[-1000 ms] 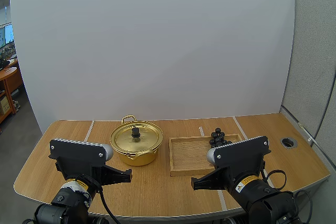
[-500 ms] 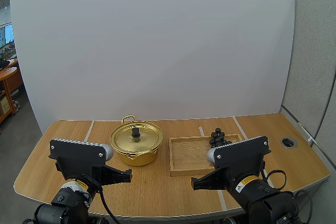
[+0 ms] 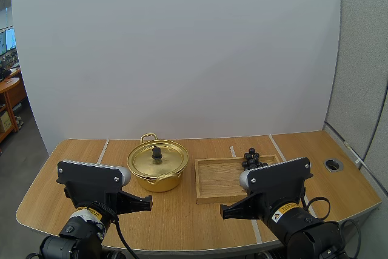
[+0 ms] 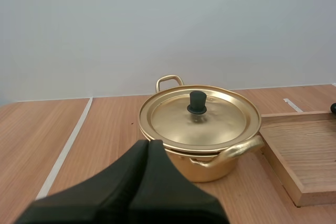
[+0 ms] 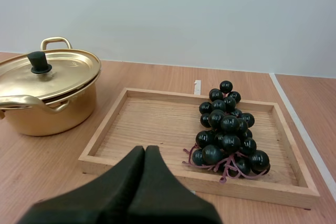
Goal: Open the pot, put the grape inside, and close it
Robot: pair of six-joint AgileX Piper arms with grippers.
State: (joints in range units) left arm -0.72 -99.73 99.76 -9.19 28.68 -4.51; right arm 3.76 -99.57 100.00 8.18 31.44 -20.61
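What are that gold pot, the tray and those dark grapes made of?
Pot: apparently thin metal, polished gold finish; its lid mirrors light. Knob: matte black, probably plastic. Tray: pale unfinished-looking wood, visible grain. Grapes: glossy identical black balls, likely plastic, but uncertain.

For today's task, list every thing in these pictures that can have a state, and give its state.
pot: closed, lid seated on it
wooden tray: holding the grapes
bunch of grapes: lying in the wooden tray, unheld
left gripper: jaws shut, empty
right gripper: jaws shut, empty
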